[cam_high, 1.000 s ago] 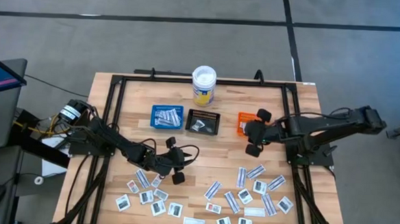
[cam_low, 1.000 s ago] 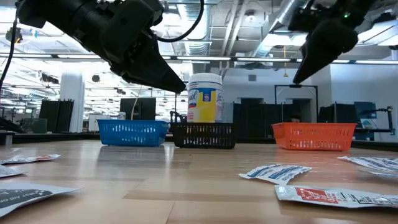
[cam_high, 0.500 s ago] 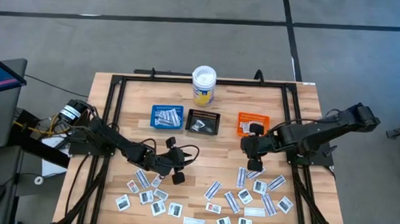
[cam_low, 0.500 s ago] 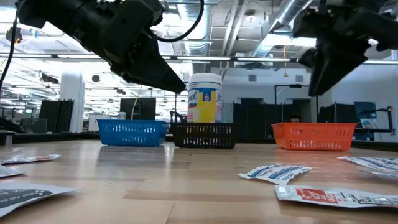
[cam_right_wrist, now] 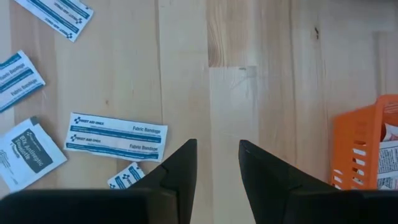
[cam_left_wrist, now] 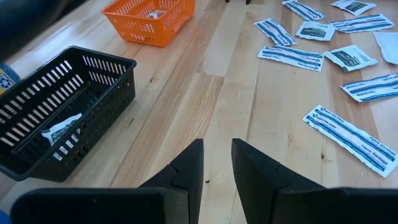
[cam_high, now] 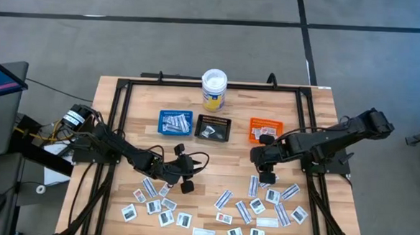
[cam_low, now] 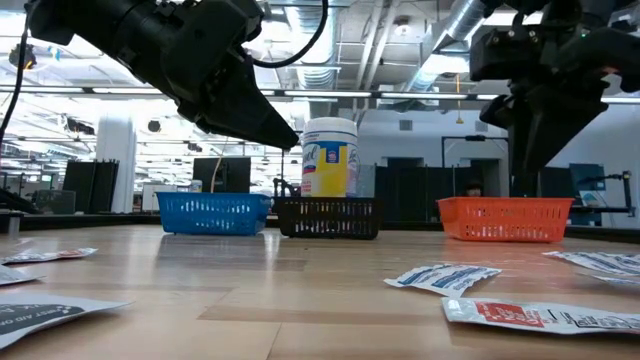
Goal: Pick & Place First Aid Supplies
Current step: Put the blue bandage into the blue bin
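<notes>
The first aid supplies are flat paper packets strewn over the near half of the wooden table, in a left cluster and a right cluster. My right gripper hangs open over bare wood between the orange tray and the right cluster. It points steeply down, and a blue-striped bandage packet lies just beside it. My left gripper stays open and empty above the table, near the left cluster. It faces the table's right side.
Blue, black and orange trays stand in a row mid-table, each with packets inside. A white-lidded tub stands behind them. A black frame runs around the table. Bare wood lies between the trays and the packets.
My right gripper has left the orange tray's side and gone toward the table's near edge and a little left. It has sunk and tipped from slanting to nearly straight down. Its fingers keep the same gap.
</notes>
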### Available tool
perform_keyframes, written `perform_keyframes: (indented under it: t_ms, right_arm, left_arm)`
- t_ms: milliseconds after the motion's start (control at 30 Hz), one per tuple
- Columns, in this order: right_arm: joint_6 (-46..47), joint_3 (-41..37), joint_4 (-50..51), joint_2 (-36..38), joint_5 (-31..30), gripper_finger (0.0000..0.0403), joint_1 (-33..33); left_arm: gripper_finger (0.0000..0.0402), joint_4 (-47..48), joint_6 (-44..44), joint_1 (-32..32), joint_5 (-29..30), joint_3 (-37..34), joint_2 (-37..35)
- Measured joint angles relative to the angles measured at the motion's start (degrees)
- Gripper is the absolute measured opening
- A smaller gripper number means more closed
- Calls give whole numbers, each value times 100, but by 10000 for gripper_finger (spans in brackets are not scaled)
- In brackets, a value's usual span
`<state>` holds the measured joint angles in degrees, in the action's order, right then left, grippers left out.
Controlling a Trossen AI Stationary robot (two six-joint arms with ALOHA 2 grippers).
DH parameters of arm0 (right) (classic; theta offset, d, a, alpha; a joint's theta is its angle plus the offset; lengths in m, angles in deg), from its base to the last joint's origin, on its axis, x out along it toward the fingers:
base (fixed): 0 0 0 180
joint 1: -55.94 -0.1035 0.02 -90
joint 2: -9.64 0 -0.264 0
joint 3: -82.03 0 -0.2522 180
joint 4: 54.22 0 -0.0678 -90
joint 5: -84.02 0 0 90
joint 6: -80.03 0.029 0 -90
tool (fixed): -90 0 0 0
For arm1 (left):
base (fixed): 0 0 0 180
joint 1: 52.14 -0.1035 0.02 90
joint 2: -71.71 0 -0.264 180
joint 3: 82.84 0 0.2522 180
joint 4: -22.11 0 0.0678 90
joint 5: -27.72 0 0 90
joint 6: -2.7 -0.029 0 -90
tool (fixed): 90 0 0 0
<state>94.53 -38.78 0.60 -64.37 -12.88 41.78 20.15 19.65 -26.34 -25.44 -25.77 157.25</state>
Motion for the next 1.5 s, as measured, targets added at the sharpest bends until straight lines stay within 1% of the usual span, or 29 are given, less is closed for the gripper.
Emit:
perform_keyframes:
  t_ms: [600, 767, 833, 967, 1200, 1367, 1500]
  right_arm:
    - [11, 0, -2, 1, 2, 113, 2]
    - [13, -1, -5, 1, 385, 113, -86]
    - [13, -2, -29, -2, 423, 113, -185]
    - [332, -116, -315, -40, 415, 113, -430]
    - [994, -550, -1027, -40, 407, 113, -800]
    - [1000, -985, -1671, -40, 402, 113, -895]
    - [909, -1231, -1968, -40, 400, 113, -897]
  left_arm:
    - [85, 0, 0, 0, 0, 0, 0]
    - [85, -2, 0, -1, 0, 0, 0]
    - [85, -9, 0, 0, 0, 0, 0]
    - [85, -22, 0, -2, -1, 0, 0]
    - [85, -22, 0, -2, -2, 0, 0]
    - [85, -24, 0, -4, 0, 0, 0]
    - [85, -24, 0, -40, -1, 0, 0]
